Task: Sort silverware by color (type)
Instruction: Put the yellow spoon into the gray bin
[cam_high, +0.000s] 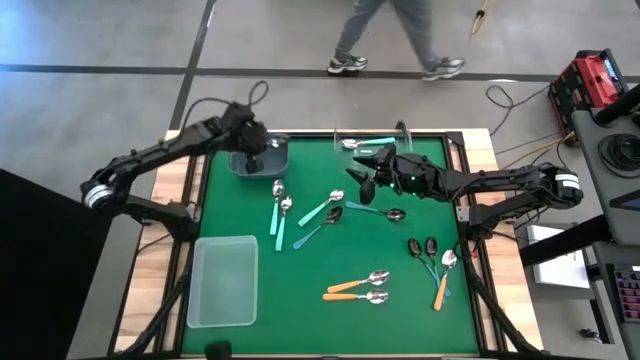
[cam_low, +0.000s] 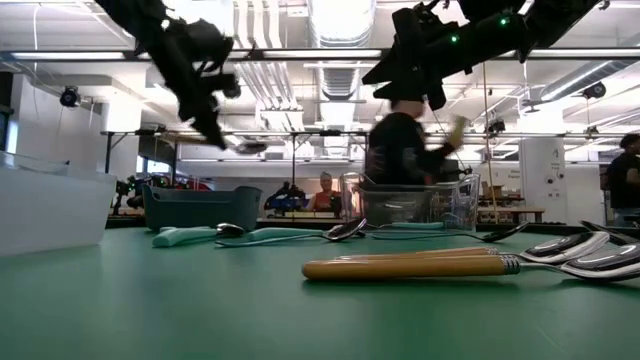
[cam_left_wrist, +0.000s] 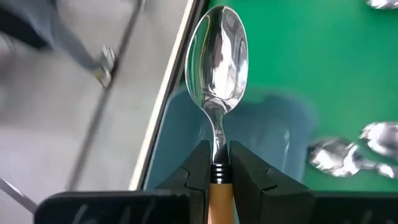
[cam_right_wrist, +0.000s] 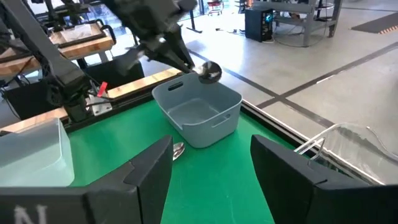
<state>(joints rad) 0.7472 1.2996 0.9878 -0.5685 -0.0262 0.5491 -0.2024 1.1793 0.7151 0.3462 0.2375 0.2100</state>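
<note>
An orange-handled spoon (cam_left_wrist: 217, 68) with a silver bowl is in my left gripper (cam_left_wrist: 217, 163), which is shut on it above the grey-blue bin (cam_high: 258, 160) at the table's far left. The right wrist view shows the spoon's bowl (cam_right_wrist: 209, 72) over that bin (cam_right_wrist: 199, 115). My right gripper (cam_high: 364, 174) hovers open above the table's far middle, with nothing between its fingers (cam_right_wrist: 149, 171). Other silverware lies flat on the green mat: teal-handled spoons (cam_high: 279, 215), dark spoons (cam_high: 420, 248) and orange-handled spoons (cam_high: 355, 290). My left gripper pinches the spoon between its two fingers where the orange handle meets the silver neck (cam_left_wrist: 217, 173). The spoon runs across the fingers, its bowl out to one side. It is lifted clear, with the bowl above the grey-blue bin's rim.
A clear bin (cam_high: 375, 142) at the far middle holds a teal-handled spoon. A translucent tub (cam_high: 222, 280) stands at the near left. Wooden boards edge the mat on both sides. A person walks across the floor beyond the table's far edge (cam_high: 395, 40).
</note>
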